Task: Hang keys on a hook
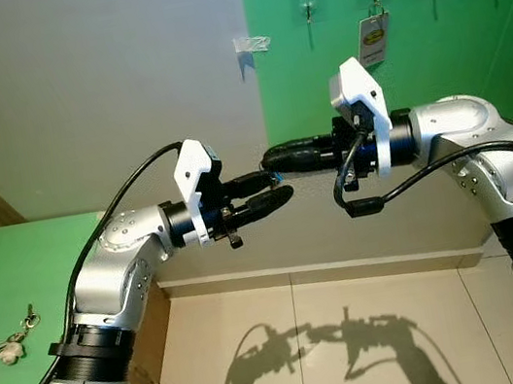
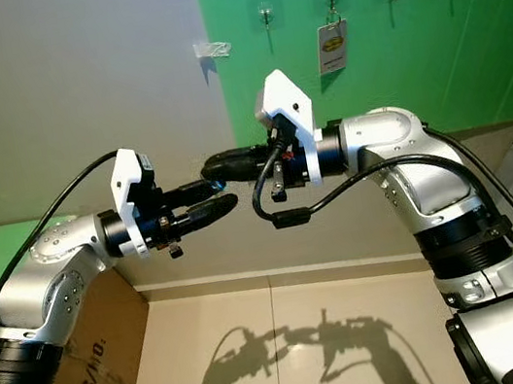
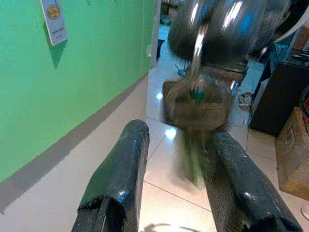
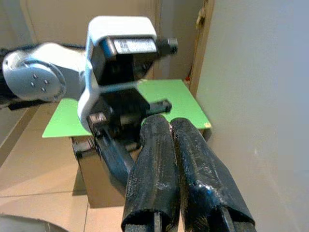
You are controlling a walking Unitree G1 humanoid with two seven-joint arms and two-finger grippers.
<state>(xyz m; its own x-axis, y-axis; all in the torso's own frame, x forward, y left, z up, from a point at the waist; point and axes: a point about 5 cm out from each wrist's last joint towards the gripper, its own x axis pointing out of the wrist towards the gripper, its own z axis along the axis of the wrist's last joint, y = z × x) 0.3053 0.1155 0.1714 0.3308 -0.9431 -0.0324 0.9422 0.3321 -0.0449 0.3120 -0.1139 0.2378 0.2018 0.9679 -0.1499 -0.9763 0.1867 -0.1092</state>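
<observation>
Nearest the robot, at its left, the keys lie flat on a green tabletop, just beside the left arm's elbow. They are a small bunch: a thin metal ring with a short key pointing up from it and a pale, rounded fob below. Nothing is touching them. The tabletop sits on a brown cardboard box with black lettering on its side.

Past that, both arms reach inward over a beige tiled floor, where their shadow falls. The left end effector points toward the robot's right, its two black fingers parted by a moderate gap. In the left wrist view a blurred brownish shape sits in that gap against one finger; I cannot tell what it is or whether it is gripped. The right end effector points the opposite way, its tip just above and near the left one's. Its fingers are pressed together along their length, with a thin metal piece seen between them.

Farthest is the wall, grey on the left and green on the right. A piece of clear tape is where the two parts meet. A row of four small hooks runs across the green part, and a white tag with a yellow mark hangs from the second.
</observation>
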